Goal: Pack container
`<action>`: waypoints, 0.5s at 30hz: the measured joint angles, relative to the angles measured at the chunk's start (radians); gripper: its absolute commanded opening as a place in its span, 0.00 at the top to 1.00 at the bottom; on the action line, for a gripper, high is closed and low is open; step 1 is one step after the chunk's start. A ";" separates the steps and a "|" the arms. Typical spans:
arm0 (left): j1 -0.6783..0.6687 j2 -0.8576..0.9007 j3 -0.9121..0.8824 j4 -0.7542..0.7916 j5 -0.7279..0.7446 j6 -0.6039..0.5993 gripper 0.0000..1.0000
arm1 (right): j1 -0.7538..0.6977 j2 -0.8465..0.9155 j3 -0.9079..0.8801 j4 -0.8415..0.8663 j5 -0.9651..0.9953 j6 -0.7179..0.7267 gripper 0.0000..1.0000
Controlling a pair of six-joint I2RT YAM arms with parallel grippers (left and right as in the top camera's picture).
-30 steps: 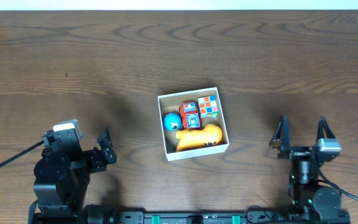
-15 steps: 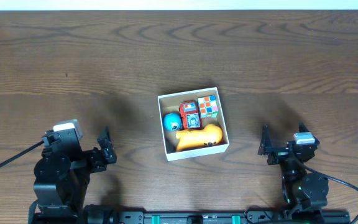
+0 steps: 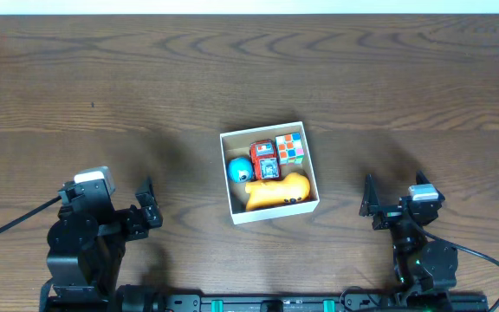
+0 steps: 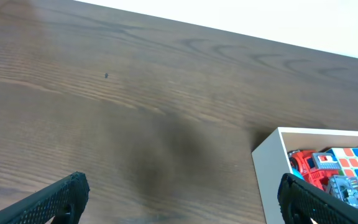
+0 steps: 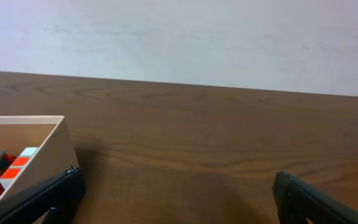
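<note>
1. Dark wood-grain table (image 3: 102,78) carries the whole work area; a pale wall (image 5: 179,37) rises behind its far edge in the right wrist view.
2. Left gripper (image 4: 182,196): the jaws stand wide apart, with only table top between the fingers.
3. Right gripper (image 5: 176,190): the jaws also stand wide apart and hold nothing.
4. Container (image 3: 275,211): it sits flat on the table, ahead and to the right of the left gripper, and ahead and to the left of the right gripper. It is apart from both.
5. Wrist views: one container corner shows just beyond the left gripper's right finger; one container wall shows beside the right gripper's left finger.
6. Contents:
   - A yellow toy (image 3: 275,192) lies along the wall nearest the grippers.
   - A red toy (image 3: 264,162) and a blue ball (image 3: 236,170) sit farther from the grippers than the yellow toy.
   - A multicolour cube (image 3: 291,148) fills the far corner on the right gripper's side.
</note>
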 measured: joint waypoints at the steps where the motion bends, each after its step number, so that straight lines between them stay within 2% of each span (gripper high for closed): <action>1: 0.000 0.000 0.000 0.000 0.000 0.000 0.02 | 0.000 0.000 0.000 0.000 -0.001 0.000 0.01; 15: 0.000 0.000 0.000 0.000 0.000 0.000 0.02 | 0.000 0.000 0.000 0.000 -0.001 0.000 0.01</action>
